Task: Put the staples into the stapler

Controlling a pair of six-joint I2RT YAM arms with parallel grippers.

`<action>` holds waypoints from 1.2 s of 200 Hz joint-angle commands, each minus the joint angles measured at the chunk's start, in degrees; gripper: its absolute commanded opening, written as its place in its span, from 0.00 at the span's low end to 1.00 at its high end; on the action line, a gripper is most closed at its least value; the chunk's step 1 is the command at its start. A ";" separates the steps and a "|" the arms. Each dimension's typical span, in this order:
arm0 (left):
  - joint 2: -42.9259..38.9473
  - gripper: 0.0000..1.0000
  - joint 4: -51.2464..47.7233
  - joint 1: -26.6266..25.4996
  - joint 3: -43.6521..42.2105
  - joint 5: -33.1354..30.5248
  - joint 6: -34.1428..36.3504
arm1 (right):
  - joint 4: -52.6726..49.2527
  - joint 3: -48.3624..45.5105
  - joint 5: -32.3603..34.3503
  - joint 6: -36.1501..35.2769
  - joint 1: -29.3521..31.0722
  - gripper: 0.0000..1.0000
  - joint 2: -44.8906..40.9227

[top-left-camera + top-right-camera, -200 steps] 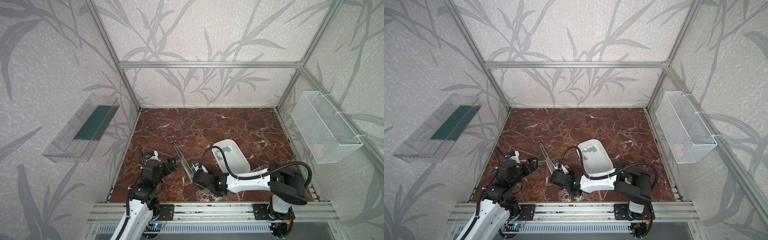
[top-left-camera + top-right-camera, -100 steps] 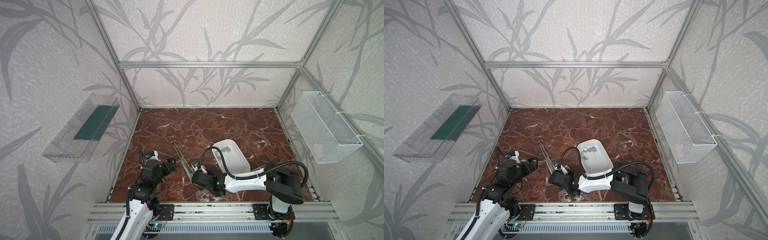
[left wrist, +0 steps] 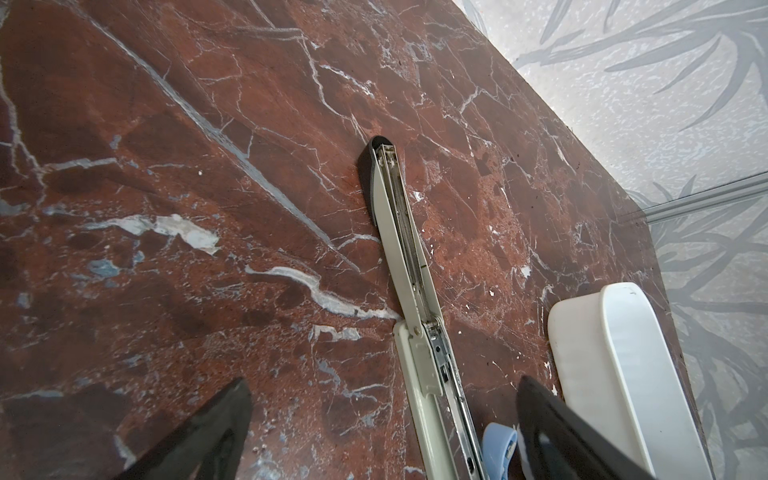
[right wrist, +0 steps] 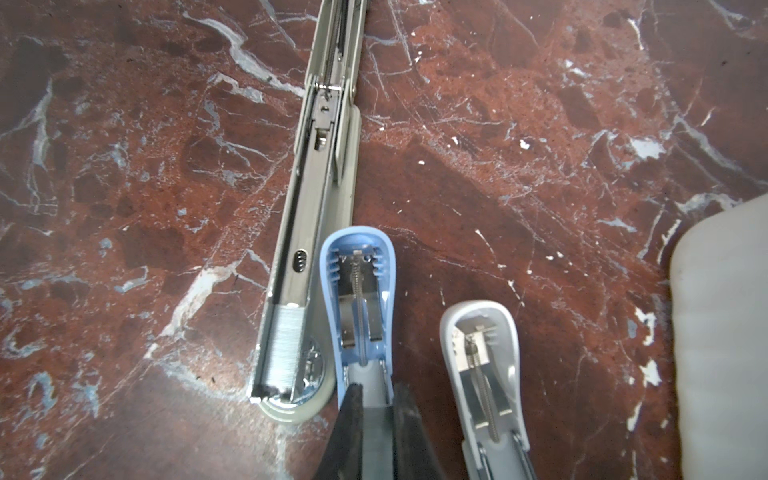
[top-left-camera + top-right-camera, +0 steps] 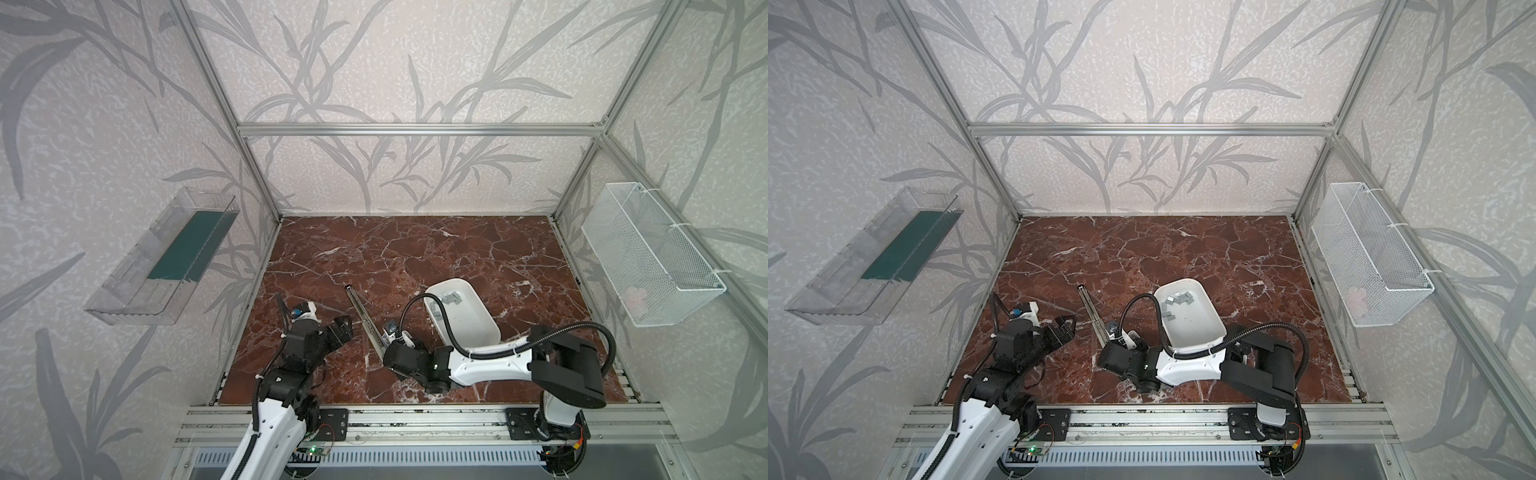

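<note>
On the red marble table (image 5: 415,257), the long stapler (image 4: 316,174) lies opened flat with a strip of staples (image 4: 286,345) in its channel. Loose staples (image 5: 1177,302) sit in the white tray (image 5: 1196,332). The right gripper (image 4: 377,388) pinches the blue stapler (image 4: 359,291) just beside the long one. The left gripper (image 3: 384,382) hangs spread wide.

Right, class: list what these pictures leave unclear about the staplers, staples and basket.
- Rear of the blue stapler: covered by the right gripper, cut by the edge, right wrist view.
- Rear of the grey stapler: cut by the same edge.
- The staples in the white tray: too small to count in a top view; a cable crosses it.
- The pink thing in the wire basket: blurred behind mesh in a top view.
</note>
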 commanded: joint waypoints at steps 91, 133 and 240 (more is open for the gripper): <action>-0.47 0.99 0.48 -0.31 -0.63 -0.10 -0.16 | -1.37 -1.70 2.16 3.27 1.55 0.08 -1.77; -0.49 0.99 0.51 -0.30 -0.64 -0.08 -0.17 | -1.85 -2.05 2.73 3.66 1.87 0.09 -2.33; -2.05 0.99 0.53 -0.31 -0.72 -0.08 -0.16 | -2.94 -2.36 3.80 4.15 2.72 0.31 -3.83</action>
